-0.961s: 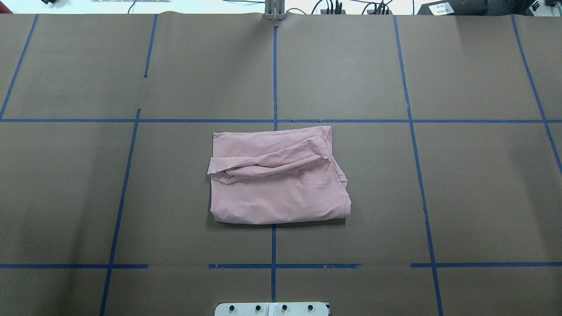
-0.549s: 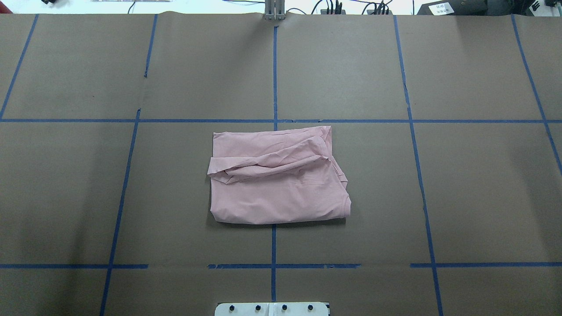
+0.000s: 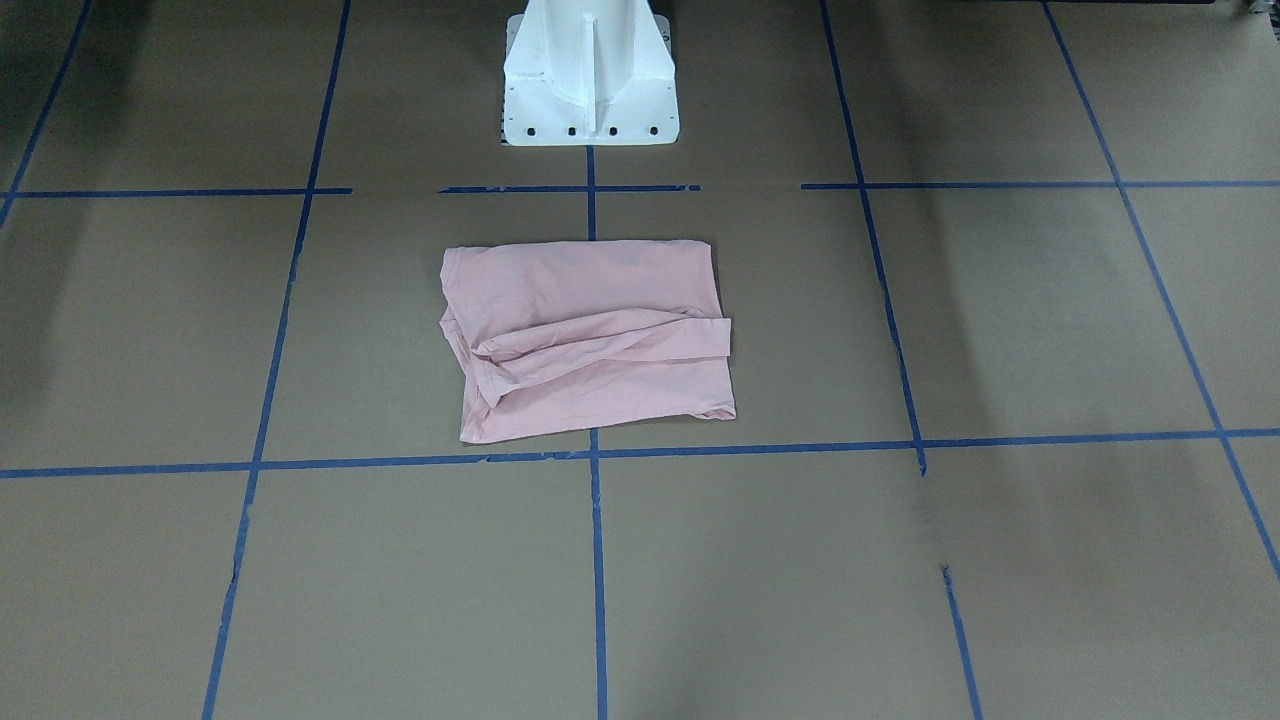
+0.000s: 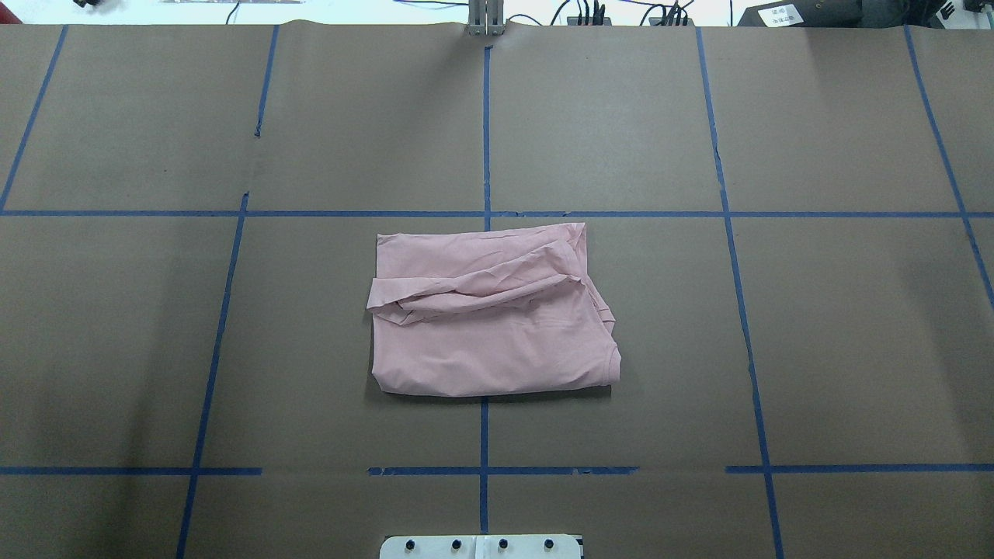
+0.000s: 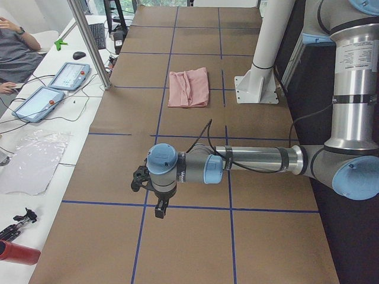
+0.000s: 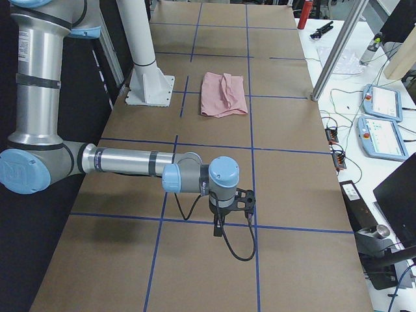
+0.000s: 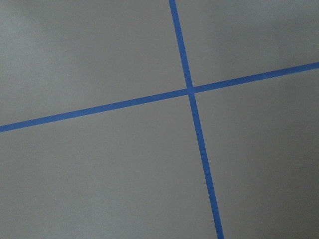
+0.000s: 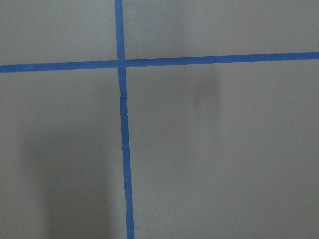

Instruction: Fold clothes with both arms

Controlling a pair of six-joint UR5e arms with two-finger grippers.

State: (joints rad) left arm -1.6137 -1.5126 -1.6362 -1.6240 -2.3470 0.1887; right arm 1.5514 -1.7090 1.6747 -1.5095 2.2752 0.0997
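Nothing has moved over the last second in the overhead view: the pink T-shirt (image 4: 489, 310) lies as a rumpled rectangle just in front of the white pedestal (image 3: 590, 70), with a loose flap ridged across its middle. Far out to the pedestal's left, the left gripper (image 5: 160, 208) hangs over bare taped paper (image 4: 854, 349); I cannot tell whether its claw is apart or together. Equally far to the pedestal's right hangs the right gripper (image 6: 218, 229), its claw just as unreadable. With both parked clear of the cloth, folding looks finished or paused.
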